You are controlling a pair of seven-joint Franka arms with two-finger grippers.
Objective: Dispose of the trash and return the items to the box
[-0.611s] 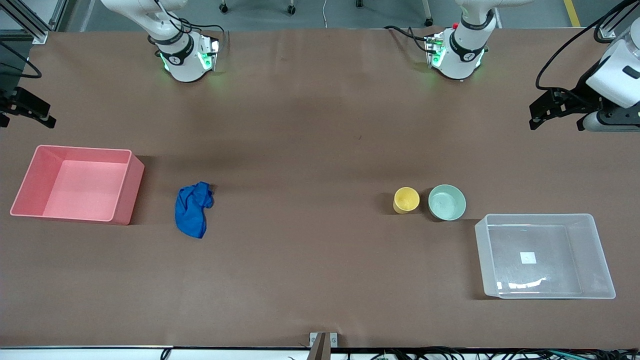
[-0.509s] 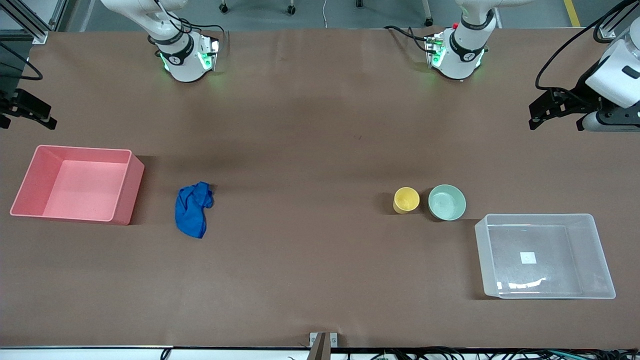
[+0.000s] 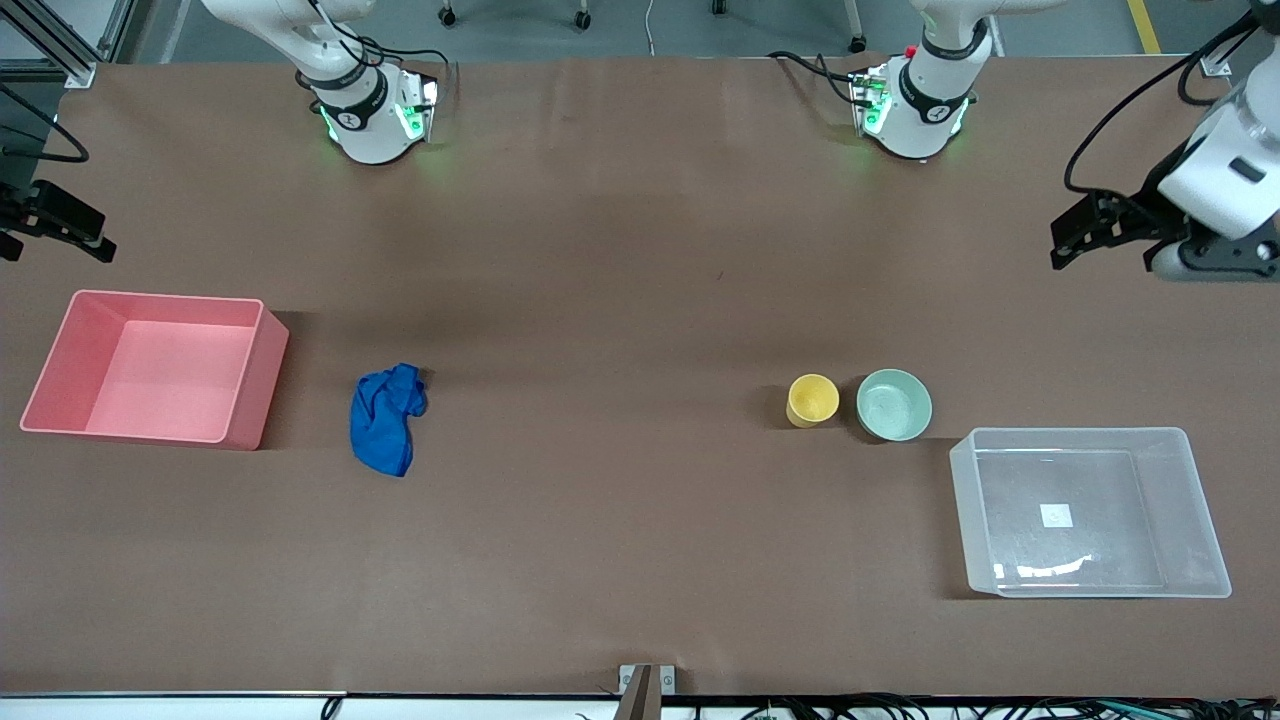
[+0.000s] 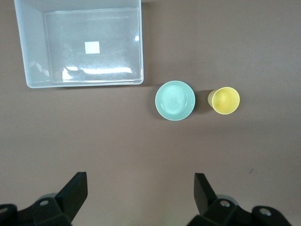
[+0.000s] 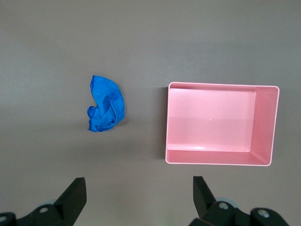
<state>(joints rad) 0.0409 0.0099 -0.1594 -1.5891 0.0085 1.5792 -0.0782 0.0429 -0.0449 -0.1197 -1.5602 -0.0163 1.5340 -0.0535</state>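
The blue cloth [image 3: 385, 418] lies crumpled on the table beside the pink bin; it also shows in the right wrist view [image 5: 106, 110]. The yellow cup [image 3: 812, 400] and the mint-green bowl [image 3: 893, 404] stand upright side by side, both empty, next to the clear box [image 3: 1075, 432], which is empty. The left wrist view shows the cup [image 4: 225, 100], the bowl [image 4: 175, 100] and the box [image 4: 80, 84]. My left gripper [image 3: 1100, 260] is open and empty, high over the table's edge at the left arm's end [image 4: 140, 188]. My right gripper [image 3: 55, 248] is open and empty, high over the right arm's end [image 5: 138, 188].
An empty pink bin [image 3: 250, 390] stands at the right arm's end of the table and shows in the right wrist view [image 5: 216, 157]. The brown table [image 3: 620, 300] is bare between the cloth and the cup. A small metal bracket [image 3: 646, 680] sits at the table's near edge.
My left gripper has shifted slightly inward over the table. My right gripper has barely moved. The cloth, cup, bowl and both containers have not moved.
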